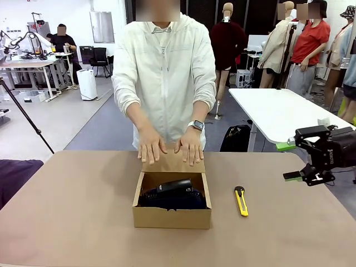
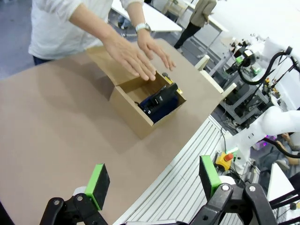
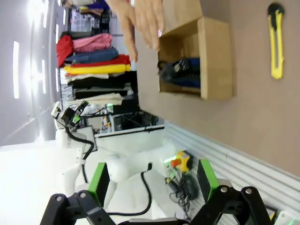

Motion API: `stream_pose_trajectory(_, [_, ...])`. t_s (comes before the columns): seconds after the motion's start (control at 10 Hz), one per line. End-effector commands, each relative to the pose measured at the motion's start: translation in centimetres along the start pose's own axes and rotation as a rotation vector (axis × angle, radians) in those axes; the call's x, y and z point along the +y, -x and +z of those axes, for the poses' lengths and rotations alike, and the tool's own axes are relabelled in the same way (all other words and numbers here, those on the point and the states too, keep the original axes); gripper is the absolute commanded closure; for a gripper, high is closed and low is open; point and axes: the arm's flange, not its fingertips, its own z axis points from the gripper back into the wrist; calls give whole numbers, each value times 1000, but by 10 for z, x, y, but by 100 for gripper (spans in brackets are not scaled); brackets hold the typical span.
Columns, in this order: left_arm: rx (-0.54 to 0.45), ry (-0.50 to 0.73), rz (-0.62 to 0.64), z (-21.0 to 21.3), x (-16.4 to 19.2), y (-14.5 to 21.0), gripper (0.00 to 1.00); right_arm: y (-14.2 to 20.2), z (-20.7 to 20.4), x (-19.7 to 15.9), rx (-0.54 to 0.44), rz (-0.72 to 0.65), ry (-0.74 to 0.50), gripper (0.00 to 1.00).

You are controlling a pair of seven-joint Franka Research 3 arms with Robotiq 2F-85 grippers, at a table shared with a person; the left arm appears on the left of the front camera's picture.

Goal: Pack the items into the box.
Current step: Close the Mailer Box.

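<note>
Two items sit in the box (image 1: 172, 218) at mid-bench: the pouch (image 1: 177, 201) on the bottom and the stapler (image 1: 173, 186) lying on top of it. The lid (image 1: 172, 164) is open at the far side, and the person's hands (image 1: 151, 147) are flat on it or just over it; I cannot tell which. The packing looks done, with only the closing left.

The left hand (image 2: 153, 180) is spread wide with nothing between its green pads, and it hangs well back from the box. The right hand (image 3: 153, 182) is the same, spread and empty, out past the bench (image 1: 72, 211) edge.

Now for the risks. The stapler rides high on that soft pouch, so the lid could rest on it and fail to close flat, and the tuck tab might buckle against the front wall rather than slide in. If either arm swings in now, it would meet the person's fingers over the opening. The knife (image 1: 241, 201) also lies just beside the box on the right. It is not meant to be packed, and a careless reach could grab it or knock it.
</note>
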Motion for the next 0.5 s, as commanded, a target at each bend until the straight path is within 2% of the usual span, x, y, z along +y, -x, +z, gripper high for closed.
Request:
stream_pose_trajectory(0.0, [67,96,21,-75,46,-8,0,-38,-51,-11,-44,76,33,0])
stream_pose_trajectory(0.2, [34,140,35,-155,83,0,0,-72,-104,-26,-56,113,62,0])
stream_pose_trajectory(0.3, [81,200,41,-196,90,7,0,-84,-130,-33,-21,100,48,0])
stream_pose_trajectory(0.4, [113,235,44,-235,92,21,0,-94,-151,-38,-44,112,39,0])
